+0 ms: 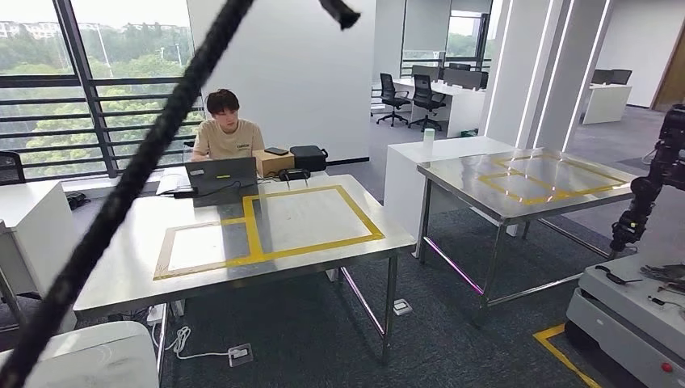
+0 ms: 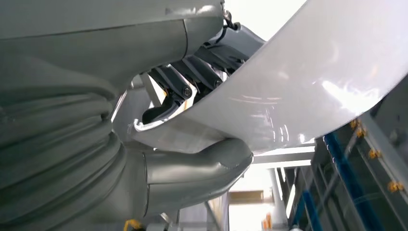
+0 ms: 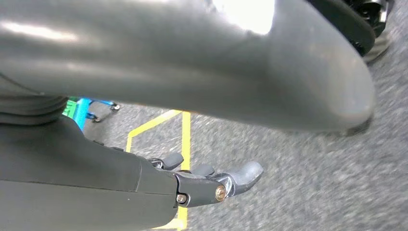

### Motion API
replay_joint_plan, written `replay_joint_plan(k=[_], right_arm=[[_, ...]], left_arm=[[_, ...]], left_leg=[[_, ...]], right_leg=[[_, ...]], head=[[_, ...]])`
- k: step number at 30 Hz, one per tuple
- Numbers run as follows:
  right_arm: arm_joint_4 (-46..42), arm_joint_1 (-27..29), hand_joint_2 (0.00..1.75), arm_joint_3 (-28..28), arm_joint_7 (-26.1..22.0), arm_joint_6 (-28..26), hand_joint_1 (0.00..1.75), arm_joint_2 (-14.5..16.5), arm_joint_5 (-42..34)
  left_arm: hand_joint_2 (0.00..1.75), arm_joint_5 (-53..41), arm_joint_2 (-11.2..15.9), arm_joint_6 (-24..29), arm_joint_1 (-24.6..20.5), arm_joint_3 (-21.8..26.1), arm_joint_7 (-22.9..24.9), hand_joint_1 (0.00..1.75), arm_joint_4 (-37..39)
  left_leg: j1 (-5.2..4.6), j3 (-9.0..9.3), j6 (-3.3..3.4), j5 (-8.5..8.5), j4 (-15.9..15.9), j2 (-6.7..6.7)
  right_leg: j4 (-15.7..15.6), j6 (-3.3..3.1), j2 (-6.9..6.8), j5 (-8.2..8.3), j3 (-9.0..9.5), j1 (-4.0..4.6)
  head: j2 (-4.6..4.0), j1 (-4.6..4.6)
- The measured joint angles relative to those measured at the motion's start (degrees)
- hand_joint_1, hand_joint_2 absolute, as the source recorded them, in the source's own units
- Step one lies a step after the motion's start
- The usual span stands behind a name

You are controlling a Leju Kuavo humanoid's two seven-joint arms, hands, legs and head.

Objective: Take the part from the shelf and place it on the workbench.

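Note:
The part (image 2: 308,82) is a large, glossy white curved panel. My left hand (image 2: 159,173) grips its edge, the thick grey thumb (image 2: 207,163) on one face and the dark fingers (image 2: 187,79) on the other. In the head view a corner of the white part (image 1: 89,356) shows at the bottom left, low in front of the near workbench (image 1: 129,275), a steel table marked with yellow tape rectangles. My right hand (image 3: 207,185) hangs above the grey carpet with its fingers apart and holds nothing.
A second taped steel workbench (image 1: 460,178) stands to the right. A person (image 1: 229,129) sits behind the near bench at a laptop (image 1: 220,176). A dark robot arm (image 1: 650,190) on a grey cart (image 1: 630,315) is at the far right. A black cable (image 1: 145,170) crosses the head view.

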Motion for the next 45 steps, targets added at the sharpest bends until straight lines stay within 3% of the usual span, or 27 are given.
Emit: replay_joint_plan(k=[1, 2, 3, 4, 5, 7, 9, 10, 14, 20, 22, 26, 28, 30, 32, 33, 34, 35, 37, 39, 41, 43, 45], right_arm=[[0.00, 0.11, 0.00, 0.00, 0.08, 0.04, 0.00, 0.01, -0.03], [0.00, 0.23, 0.00, 0.00, 0.17, 0.09, 0.00, 0.02, -0.09], [0.00, 0.37, 0.00, 0.00, 0.24, 0.11, 0.00, 0.02, -0.16], [0.00, 0.49, 0.00, 0.00, 0.28, 0.09, 0.00, 0.02, -0.25], [0.00, 0.55, 0.00, 0.00, 0.31, 0.05, 0.00, 0.02, -0.34], [0.00, 0.44, 0.00, -0.01, 0.54, 0.00, 0.00, -0.02, -0.77], [0.00, 0.09, 0.00, -0.11, 1.07, -0.01, 0.00, -0.04, -1.44], [0.00, -0.03, 0.00, -0.20, 1.32, -0.01, 0.00, -0.03, -1.73], [-0.01, 0.01, 0.00, -0.48, 1.57, -0.03, 0.00, 0.00, -2.13], [0.00, 0.04, 0.00, -0.57, 1.66, -0.09, 0.00, 0.01, -2.23], [0.00, 0.04, 0.00, -0.61, 1.87, -0.09, 0.00, 0.09, -2.26], [0.00, 0.05, 0.00, -0.84, 2.21, -0.09, 0.00, 0.20, -2.33], [-0.01, 0.07, 0.00, -0.93, 2.20, -0.09, 0.00, 0.17, -2.35], [-0.02, -0.08, 0.00, -0.95, 2.18, -0.09, 0.00, 0.15, -2.36], [-0.01, -0.18, 0.00, -0.96, 2.12, 0.01, 0.00, 0.15, -2.37], [-0.01, -0.14, 0.00, -0.96, 2.10, 0.05, 0.00, 0.15, -2.38], [-0.02, -0.04, 0.00, -0.96, 2.07, 0.09, 0.00, 0.14, -2.38], [-0.02, 0.07, 0.00, -0.96, 2.02, 0.05, 0.00, 0.13, -2.38], [-0.02, 0.21, 0.00, -0.96, 1.77, -0.04, 0.00, 0.11, -2.37], [-0.02, 0.20, 0.00, -0.97, 1.45, -0.09, 0.00, 0.16, -2.36], [-0.02, 0.32, 0.00, -0.98, 1.37, -0.09, 0.00, 0.17, -2.34], [-0.07, 0.45, 0.00, -0.99, 1.43, -0.09, 0.00, 0.08, -2.32], [-0.14, 0.47, 0.00, -1.01, 1.45, -0.10, 0.00, 0.02, -2.33]], left_arm=[[1.75, -0.08, -0.03, 0.09, 0.05, 0.01, -0.03, 1.75, -0.08], [1.75, -0.14, -0.05, 0.17, 0.12, 0.01, -0.02, 1.75, -0.09], [1.75, -0.18, -0.08, 0.23, 0.24, 0.01, -0.02, 1.75, -0.09], [1.75, -0.26, -0.09, 0.37, 0.32, 0.01, 0.01, 1.75, -0.09], [1.75, -0.41, -0.09, 0.53, 0.36, 0.01, 0.07, 1.75, -0.09], [1.75, -0.83, -0.09, 0.95, 0.35, 0.01, 0.37, 1.75, -0.16], [1.75, -1.06, -0.09, 1.22, 0.28, 0.01, 0.74, 1.75, -0.42], [1.75, -1.08, -0.09, 1.29, 0.22, 0.00, 0.88, 1.75, -0.58], [1.75, -1.09, -0.10, 1.33, -0.11, -0.02, 1.01, 1.75, -0.85], [1.75, -1.06, -0.22, 1.27, -0.55, -0.02, 1.01, 1.75, -1.04], [1.75, -1.06, -0.26, 1.20, -0.58, -0.02, 1.01, 1.75, -1.05], [1.75, -1.07, -0.27, 0.91, -0.81, -0.04, 1.05, 1.75, -1.14], [1.75, -1.08, -0.31, 0.76, -0.99, -0.09, 1.09, 1.75, -1.17], [1.75, -1.08, -0.35, 0.68, -1.29, -0.19, 1.14, 1.75, -1.11], [1.75, -1.08, -0.43, 0.66, -1.48, -0.32, 1.18, 1.75, -0.92], [1.75, -1.08, -0.50, 0.64, -1.47, -0.38, 1.18, 1.75, -0.76], [1.75, -1.09, -0.56, 0.63, -1.47, -0.45, 1.17, 1.75, -0.60], [1.75, -1.10, -0.64, 0.63, -1.47, -0.51, 1.13, 1.75, -0.45], [1.75, -1.16, -0.77, 0.63, -1.49, -0.61, 0.98, 1.75, -0.25], [1.75, -1.29, -0.87, 0.63, -1.63, -0.71, 0.84, 1.75, -0.16], [1.75, -1.44, -1.01, 0.57, -1.83, -0.89, 0.76, 1.75, -0.05], [1.75, -1.54, -1.14, 0.52, -2.07, -1.11, 0.77, 1.75, 0.18], [1.75, -1.61, -1.25, 0.48, -2.74, -1.37, 0.78, 1.75, 0.48]], left_leg=[[0.00, -0.06, 0.17, 0.03, -0.01, -0.61], [-0.02, -0.14, 0.31, 0.06, 0.00, -1.28], [-0.05, -0.19, 0.35, 0.06, 0.02, -2.02], [-0.07, -0.21, 0.36, 0.06, 0.05, -2.70], [-0.08, -0.18, 0.36, 0.06, 0.10, -3.31], [-0.03, -0.08, 0.17, -0.01, 0.30, -4.25], [-0.16, -0.15, -0.43, -0.17, 0.58, -4.87], [-0.26, -0.22, -0.54, -0.35, 0.68, -4.97], [-0.34, -0.23, 0.33, -0.58, 0.33, -4.71], [-0.32, 0.48, -0.92, -0.13, -0.28, -4.40], [-0.40, 0.51, -0.87, -0.18, -0.18, -4.40], [-0.64, 0.55, 0.08, -0.49, -0.92, -4.33], [-0.39, 1.62, 0.57, -0.37, -2.20, -4.25], [-0.13, 2.68, 0.82, -0.23, -2.79, -4.03], [-0.12, 2.77, 0.87, -0.31, -2.76, -3.81], [-0.08, 2.76, 0.78, -0.41, -2.70, -3.76], [0.02, 2.78, 0.58, -0.57, -2.58, -3.77], [0.20, 2.84, 0.26, -0.85, -2.36, -3.84], [0.67, 2.94, -0.76, -1.70, -1.49, -4.00], [0.91, 2.67, -1.87, -2.75, -0.42, -4.08], [1.01, 2.82, -2.70, -3.40, 0.29, -4.21], [1.19, 3.05, -3.19, -3.55, 1.27, -3.75], [1.15, 0.74, -3.28, -3.58, 5.45, -2.17]], right_leg=[[3.46, 0.12, 1.86, -1.76, -1.69, -0.06], [7.22, 0.17, 2.84, -3.35, -3.66, -0.07], [10.15, 0.18, 3.21, -4.21, -5.29, -0.06], [11.22, 0.15, 3.33, -3.87, -6.08, -0.06], [10.15, 0.09, 3.40, -2.43, -5.86, -0.07], [3.18, -0.10, 3.72, 1.89, -3.06, -0.18], [-2.50, -0.35, 4.21, 4.12, -0.82, -0.16], [-3.65, -0.44, 4.41, 4.31, -0.47, -0.12], [-3.92, -0.85, 4.45, 4.44, -0.36, 0.03], [-3.91, -1.45, 4.66, 4.44, -0.38, 0.08], [-3.95, -1.38, 4.66, 4.48, -0.40, -0.06], [-3.75, -0.78, 4.65, 5.41, -0.18, -0.24], [-2.43, -0.26, 4.51, 5.97, -0.53, -0.17], [1.05, 0.10, 4.39, 3.67, -2.29, -0.16], [7.08, 0.53, 4.37, 0.07, -5.51, -0.32], [9.41, 0.85, 4.36, -0.92, -6.94, -0.51], [10.10, 1.24, 4.35, -0.80, -7.59, -0.75], [8.78, 1.62, 4.35, 0.44, -7.20, -1.07], [2.04, 2.41, 4.63, 4.09, -4.27, -1.71], [-2.52, 1.86, 4.99, 4.06, -2.22, -1.71], [-2.88, 0.22, 4.83, 2.67, -1.81, -1.31], [-2.90, -1.12, 4.39, 2.80, -0.55, -1.13], [-3.20, -2.02, 4.02, 2.18, 1.14, -0.93]], head=[[0.00, 0.01], [0.00, 0.02], [0.00, 0.03], [0.00, 0.03], [0.00, 0.04], [0.00, 0.03], [0.00, 0.02], [0.00, 0.02], [0.00, 0.01], [0.00, 0.01], [0.00, 0.01], [0.00, 0.02], [0.00, 0.05], [0.00, 0.07], [0.00, 0.08], [0.00, 0.07], [0.00, 0.08], [0.00, 0.08], [0.00, 0.09], [0.01, 0.08], [0.01, 0.05], [0.04, 0.01], [0.04, -0.06]])
